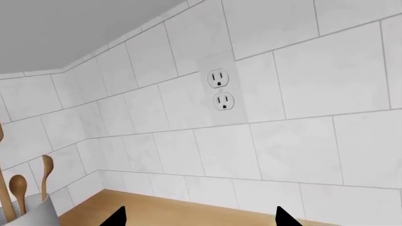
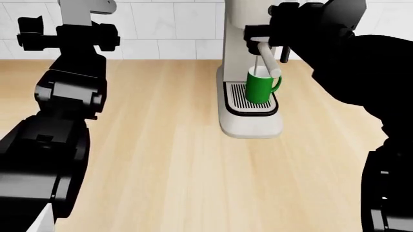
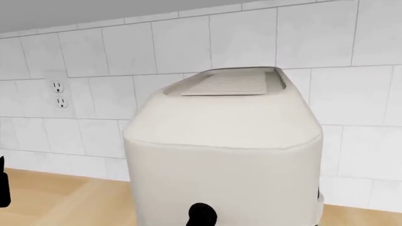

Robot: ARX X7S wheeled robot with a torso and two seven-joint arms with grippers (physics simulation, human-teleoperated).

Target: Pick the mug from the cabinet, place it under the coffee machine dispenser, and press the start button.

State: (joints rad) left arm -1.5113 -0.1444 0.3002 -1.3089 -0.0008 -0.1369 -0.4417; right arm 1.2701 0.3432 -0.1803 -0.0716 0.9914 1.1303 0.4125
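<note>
Head view, near: bare wood counter (image 2: 168, 159); L arm (image 2: 61, 116) runs up the view's left, R arm (image 2: 361, 72) up its right.

Mid: mug (image 2: 260, 87) upright on the black slotted drip tray (image 2: 240, 99) of the cream coffee machine (image 2: 248, 58), handle toward the view's right; it sits under the coffee machine dispenser (image 2: 257, 41), cream rod handle slanting down beside the mug rim.

R gripper (image 2: 284, 21) up at the machine's upper front, above the mug, not touching it; fingers hidden, open/closed: can't tell. R wrist view: machine top fills the view, grille (image 3: 229, 84) on top.

Far: L gripper (image 1: 199, 217) well apart from the mug, toward the tiled wall (image 1: 301, 94); two dark fingertips (image 1: 116, 217) spread wide, nothing between; outlet (image 1: 221, 89) ahead; wooden spoons (image 1: 19, 188) in a holder at the edge.
</note>
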